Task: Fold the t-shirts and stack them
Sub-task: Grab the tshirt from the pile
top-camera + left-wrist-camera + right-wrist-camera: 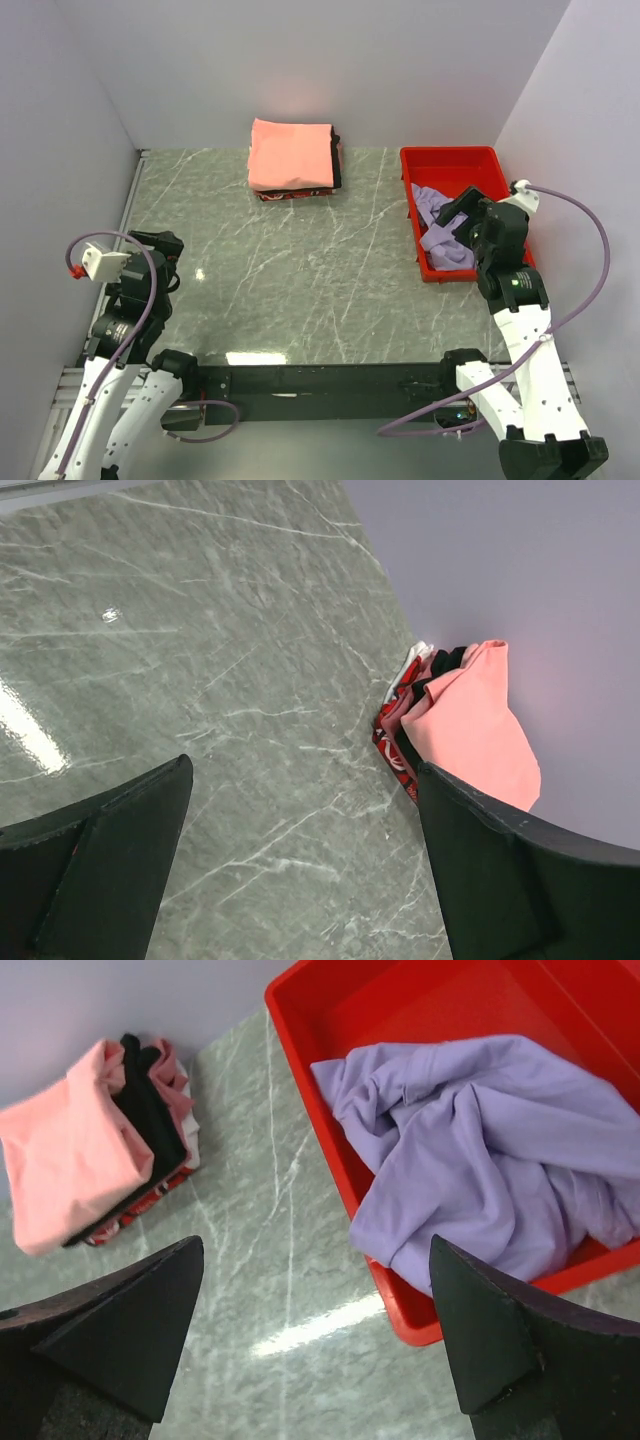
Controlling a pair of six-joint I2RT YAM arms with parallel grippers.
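A crumpled lavender-purple t-shirt (436, 222) lies in the red tray (448, 156) at the right; it hangs over the tray's near-left wall in the right wrist view (490, 1160). A stack of folded shirts, salmon-pink on top (290, 153) over black and dark red, sits at the back centre; it shows in the left wrist view (470, 725) and right wrist view (70, 1155). My right gripper (462, 212) is open and empty, above the tray's near-left part. My left gripper (163, 247) is open and empty, over the table at the left.
The table is grey-green marble (300, 260), enclosed by pale lavender walls at the back and both sides. The tray (400, 1000) stands against the right wall. A black rail runs along the near edge between the arm bases.
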